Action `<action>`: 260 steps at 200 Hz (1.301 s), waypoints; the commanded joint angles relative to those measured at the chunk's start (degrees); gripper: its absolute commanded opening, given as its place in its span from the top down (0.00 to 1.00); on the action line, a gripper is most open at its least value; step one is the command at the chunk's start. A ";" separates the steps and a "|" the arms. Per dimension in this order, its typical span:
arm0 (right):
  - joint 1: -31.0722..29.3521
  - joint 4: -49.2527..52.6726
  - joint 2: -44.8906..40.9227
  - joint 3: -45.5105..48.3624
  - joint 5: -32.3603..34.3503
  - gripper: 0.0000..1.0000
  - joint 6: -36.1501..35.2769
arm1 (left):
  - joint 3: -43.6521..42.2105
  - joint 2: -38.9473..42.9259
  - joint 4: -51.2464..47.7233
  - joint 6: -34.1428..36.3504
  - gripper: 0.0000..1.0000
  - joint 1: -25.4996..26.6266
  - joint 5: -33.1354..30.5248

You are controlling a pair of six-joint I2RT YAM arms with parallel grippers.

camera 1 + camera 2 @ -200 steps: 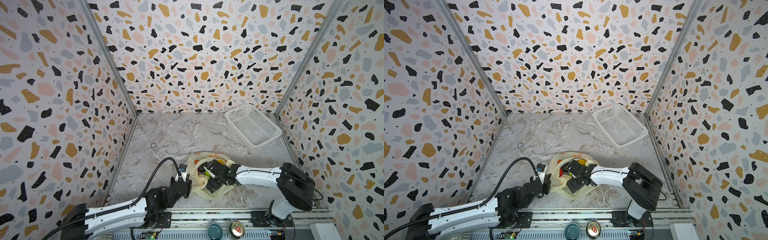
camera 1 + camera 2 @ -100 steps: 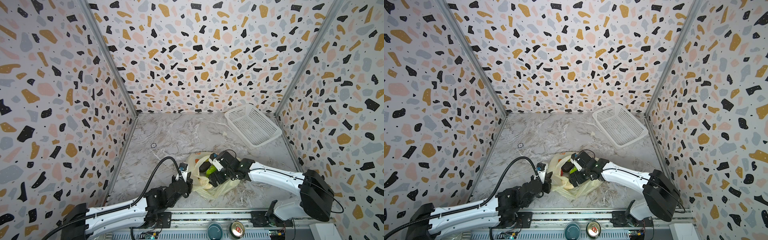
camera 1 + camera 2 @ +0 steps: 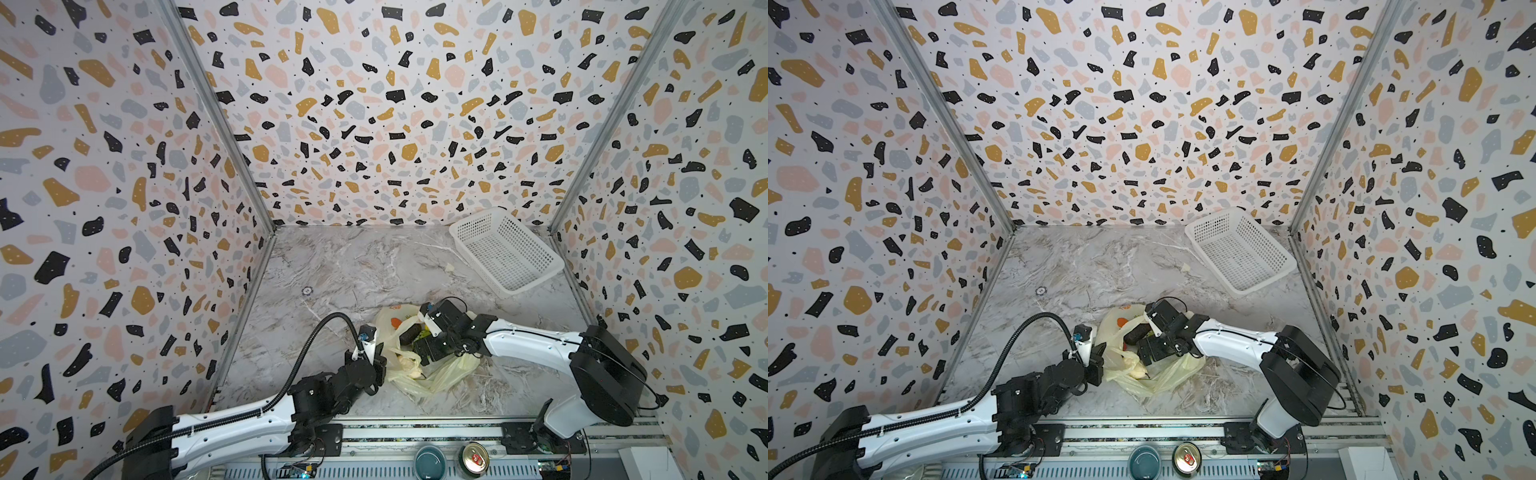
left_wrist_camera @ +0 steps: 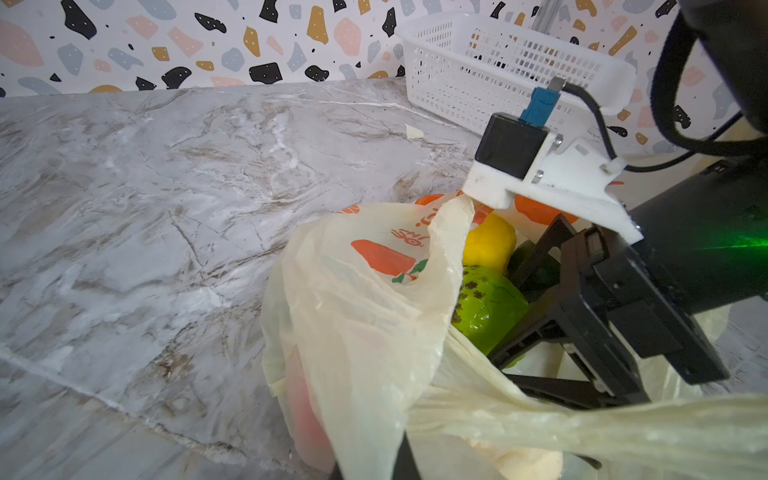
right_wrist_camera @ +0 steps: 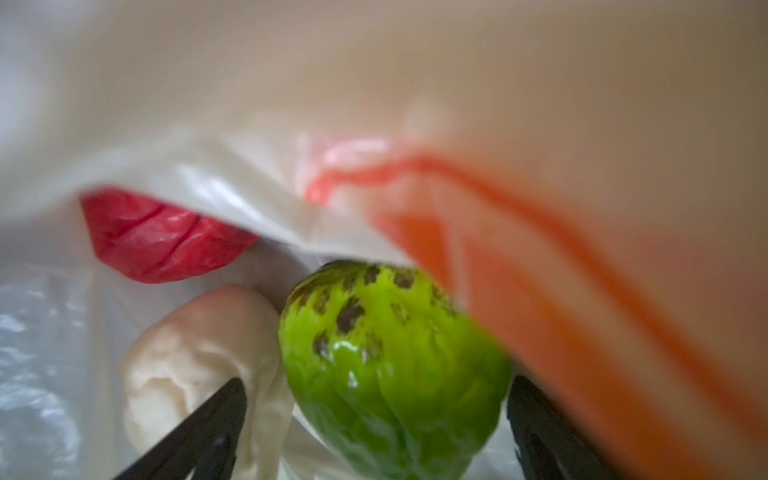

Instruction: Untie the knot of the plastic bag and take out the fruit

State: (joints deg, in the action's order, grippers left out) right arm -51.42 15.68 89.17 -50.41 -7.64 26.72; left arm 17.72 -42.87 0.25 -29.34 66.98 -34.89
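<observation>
Terrazzo walls close three sides of the grey marble table (image 3: 332,266). At front left, the left gripper (image 3: 377,360) is clamped on a stretched strand of the plastic bag (image 3: 432,380), which lies front-centre. Its mouth gapes. The right gripper (image 5: 370,432) reaches in, fingers (image 5: 199,432) spread wide astride one lime green fruit (image 5: 386,353), beside one red piece (image 5: 158,241) and one cream-white piece (image 5: 187,353); folded plastic hides others. One white basket (image 3: 507,253) sits far right.
</observation>
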 commanded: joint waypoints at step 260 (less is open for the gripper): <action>-6.72 1.21 -16.56 4.22 11.78 0.41 -1.74 | 5.92 -4.29 2.20 -6.25 1.00 0.32 -9.97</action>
State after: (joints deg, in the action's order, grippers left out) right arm -57.60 14.90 76.34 -47.16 2.94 25.63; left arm 21.76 -47.11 1.04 -34.72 66.98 -41.78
